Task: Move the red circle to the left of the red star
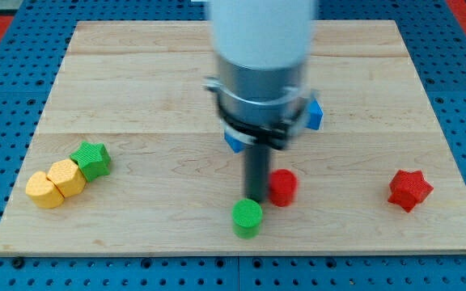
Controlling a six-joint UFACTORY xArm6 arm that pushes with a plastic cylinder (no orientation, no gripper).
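Pushing the red circle (282, 187) gently rightward with my tip (255, 196) (no gripper here) toward the red star (409, 190) works best.

Board (136, 73) fills the frame. Lower centre: my tip (256, 196) just left of the red circle (282, 187), green circle (247, 217) just below it. Red star (410, 190) far right, well apart. Lower left – yellow block (55, 183) touching green star (91, 160). Blue blocks (315, 113) centre, behind the arm (259, 73)
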